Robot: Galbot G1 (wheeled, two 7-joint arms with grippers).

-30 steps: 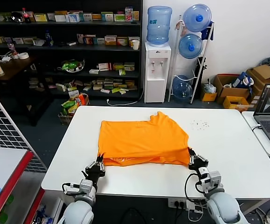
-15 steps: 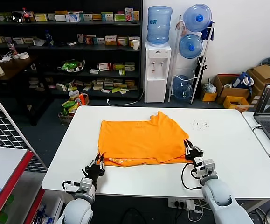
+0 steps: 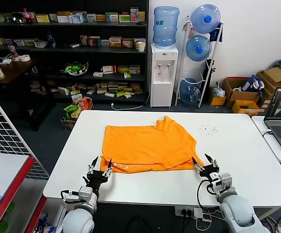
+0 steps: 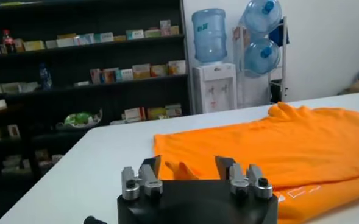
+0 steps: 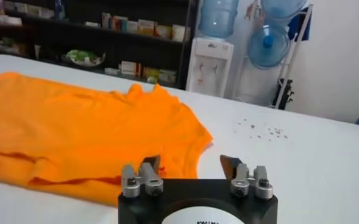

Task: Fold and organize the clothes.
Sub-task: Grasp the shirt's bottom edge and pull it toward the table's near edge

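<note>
1. Your orange T-shirt [image 3: 147, 146] lies folded on the white table [image 3: 237, 145].
2. Your left gripper [image 3: 99, 167] is spread wide, empty, at its near-left corner.
3. Your right gripper [image 3: 204, 162] likewise, near-right corner.

Even, bright indoor lighting; white table [image 3: 237, 145] mildly glary, shadows faint. Far shelves [image 3: 67, 53] dim. Wrist views soft, their near foreground blurred.

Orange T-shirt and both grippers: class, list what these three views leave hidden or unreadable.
- T-shirt: white lettering on the lower layer, head and left wrist views, too small and partly covered by the folded layer.
- Neck label: not visible in any view.
- Left gripper, right gripper: bodies cut off by the wrist frames' edges.
</note>
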